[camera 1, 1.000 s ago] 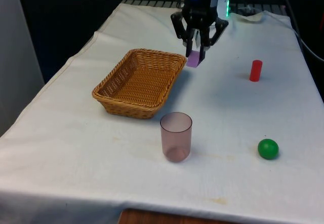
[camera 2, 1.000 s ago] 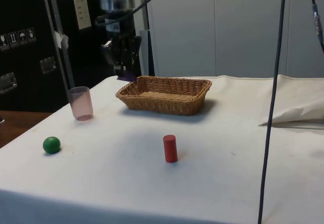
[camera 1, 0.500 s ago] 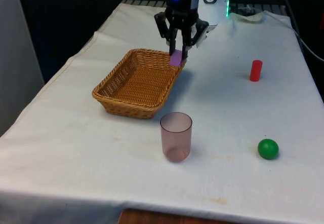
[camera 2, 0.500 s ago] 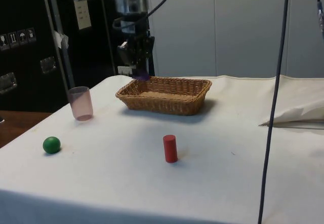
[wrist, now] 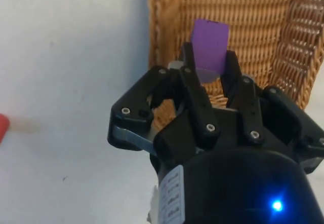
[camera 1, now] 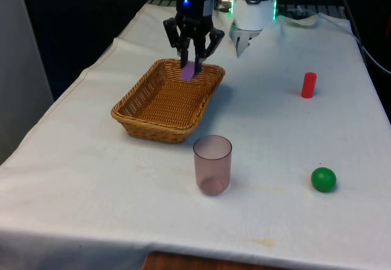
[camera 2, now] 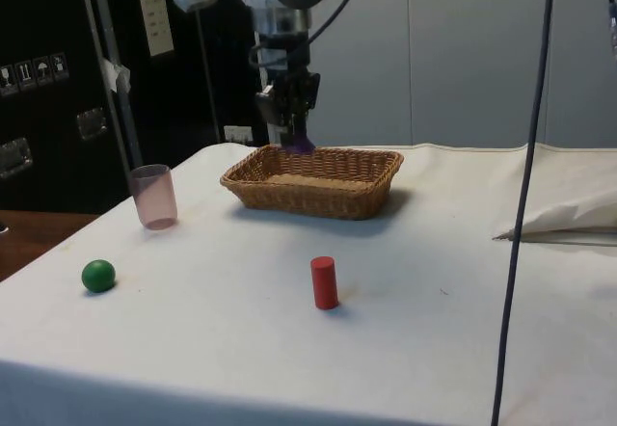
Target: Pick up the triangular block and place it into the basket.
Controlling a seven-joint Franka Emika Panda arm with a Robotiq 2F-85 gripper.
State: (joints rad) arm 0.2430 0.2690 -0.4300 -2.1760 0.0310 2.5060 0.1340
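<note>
You have a woven wicker basket (camera 1: 165, 102), tan and rough-ribbed with a faint sheen on the strands, sitting on a worktop (camera 1: 287, 135) covered in matt white cloth that shows soft creases and a few pale stains. Your hand (wrist: 208, 77) is black plastic with a dull satin finish and small bright metal screw heads, and the purple block (wrist: 208, 49) in it looks smooth and matt. Note the cup (camera 1: 212, 165) is translucent pinkish plastic, the red cylinder (camera 1: 308, 85) is smooth and matt, and the green ball (camera 1: 323, 179) is smooth with a slight gloss.
</note>
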